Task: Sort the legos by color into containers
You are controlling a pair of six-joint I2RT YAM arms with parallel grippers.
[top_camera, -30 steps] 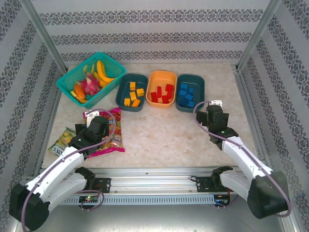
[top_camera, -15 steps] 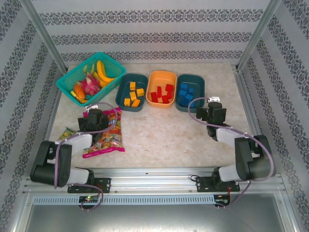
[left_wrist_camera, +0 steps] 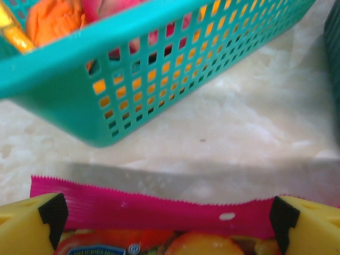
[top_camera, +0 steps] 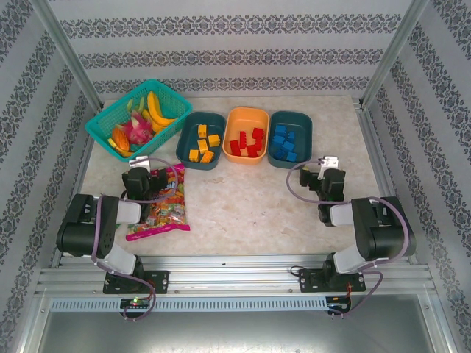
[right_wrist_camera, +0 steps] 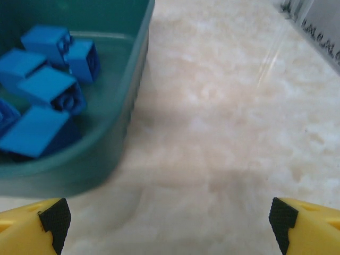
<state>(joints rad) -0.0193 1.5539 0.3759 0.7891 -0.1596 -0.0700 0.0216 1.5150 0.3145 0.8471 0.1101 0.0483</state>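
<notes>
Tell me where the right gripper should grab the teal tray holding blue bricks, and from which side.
Grip the teal tray by its right-hand wall, probably from above, one finger inside and one outside. That wall is thin and raised, and the blue bricks lie away from it, leaving bare floor. The right gripper is open near that corner.

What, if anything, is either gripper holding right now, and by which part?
Nothing is held: the left gripper is open over the pink candy bag, the right gripper open over the table.
</notes>
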